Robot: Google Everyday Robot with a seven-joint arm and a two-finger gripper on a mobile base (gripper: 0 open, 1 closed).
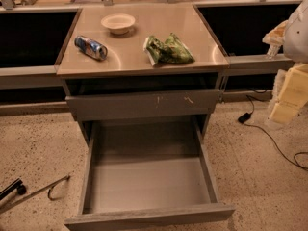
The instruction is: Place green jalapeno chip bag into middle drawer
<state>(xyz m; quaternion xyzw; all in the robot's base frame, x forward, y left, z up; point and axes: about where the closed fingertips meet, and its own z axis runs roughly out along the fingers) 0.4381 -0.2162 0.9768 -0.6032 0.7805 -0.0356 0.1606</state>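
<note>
The green jalapeno chip bag (168, 50) lies wrinkled on the right part of the cabinet top (144, 61). Below the top, one drawer front (143, 104) stands nearly shut. The drawer under it (147, 182) is pulled far out toward me and is empty. My gripper (287, 96) shows as pale cream blocks at the right edge of the view, beside the cabinet and well right of and below the bag, with nothing seen in it.
A blue-and-silver drink can (91, 47) lies on its side at the top's left. A round cream bowl (118, 22) sits at the back. A black cable (269, 138) runs over the floor at right. A metal rod with a hook (33, 192) lies at lower left.
</note>
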